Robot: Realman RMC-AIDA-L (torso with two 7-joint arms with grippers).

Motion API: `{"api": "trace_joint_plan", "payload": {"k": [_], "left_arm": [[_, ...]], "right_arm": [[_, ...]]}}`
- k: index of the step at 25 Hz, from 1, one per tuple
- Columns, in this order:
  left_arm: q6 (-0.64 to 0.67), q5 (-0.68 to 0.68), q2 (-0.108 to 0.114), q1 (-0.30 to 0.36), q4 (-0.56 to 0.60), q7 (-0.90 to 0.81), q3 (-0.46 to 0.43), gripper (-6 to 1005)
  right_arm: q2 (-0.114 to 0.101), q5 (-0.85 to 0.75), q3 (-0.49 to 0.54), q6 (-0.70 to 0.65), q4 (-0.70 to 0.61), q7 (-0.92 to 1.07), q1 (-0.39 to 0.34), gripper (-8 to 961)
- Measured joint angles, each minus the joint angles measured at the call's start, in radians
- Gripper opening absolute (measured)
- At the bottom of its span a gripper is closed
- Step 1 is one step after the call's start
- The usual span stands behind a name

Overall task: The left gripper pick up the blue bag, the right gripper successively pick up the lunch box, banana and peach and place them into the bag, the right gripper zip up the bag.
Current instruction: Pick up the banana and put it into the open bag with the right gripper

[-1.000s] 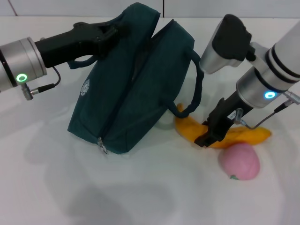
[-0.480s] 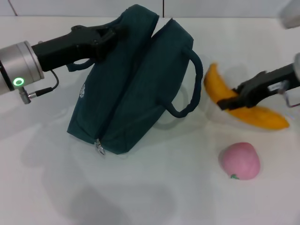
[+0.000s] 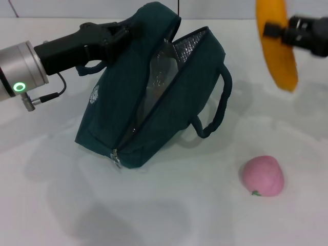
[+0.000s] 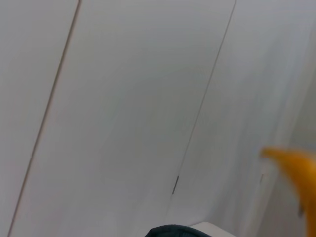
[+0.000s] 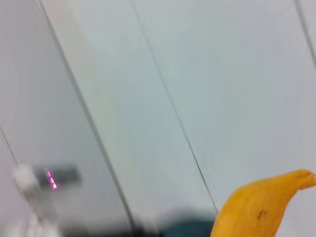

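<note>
The blue bag (image 3: 154,118) leans on the white table with its zipper open, and silver lining (image 3: 187,46) shows in the gap. My left gripper (image 3: 122,34) is shut on the bag's upper edge and holds it up. High at the back right, to the right of the bag, my right gripper (image 3: 285,28) is shut on the banana (image 3: 277,46), which hangs in the air. The banana (image 5: 256,210) also shows in the right wrist view, and the banana (image 4: 296,170) in the left wrist view. The pink peach (image 3: 263,176) lies on the table at the front right. I cannot make out the lunch box.
One looped handle (image 3: 218,110) of the bag sticks out towards the right. The zipper pull (image 3: 117,160) hangs at the bag's lower front corner. A white wall with panel seams (image 4: 197,123) stands behind the table.
My right gripper has lifted the banana off the table beside the peach, up and towards the back right. The bag's mouth has opened wider, baring the silver lining. The peach has not moved.
</note>
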Motion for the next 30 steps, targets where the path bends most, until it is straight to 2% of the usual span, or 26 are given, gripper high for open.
{"api": "trace_joint_plan", "payload": {"k": [4,7,11,16,22,30], "left_arm": [[-0.001,0.000,-0.001,-0.003,-0.001,0.000,0.003,44],[-0.003,0.000,-0.002,-0.005,-0.001,0.000,0.004,44],[-0.004,0.000,-0.002,-0.007,-0.002,0.000,0.006,44],[-0.005,0.000,-0.003,-0.012,-0.003,0.001,0.007,44],[-0.005,0.000,-0.004,-0.034,-0.027,0.002,0.008,44],[-0.009,0.000,-0.004,-0.063,-0.058,0.027,0.008,44]], "right_arm": [[0.000,0.257,-0.006,-0.078,0.194,-0.114,0.017,447],[0.002,0.353,-0.008,-0.119,0.393,-0.137,0.096,447],[0.002,0.382,-0.008,-0.134,0.601,-0.137,0.213,447],[0.013,0.431,-0.007,-0.170,0.726,-0.126,0.299,448],[0.014,0.550,-0.001,-0.200,0.908,-0.144,0.381,448],[0.013,0.491,0.003,-0.125,1.040,-0.177,0.446,448]]}}
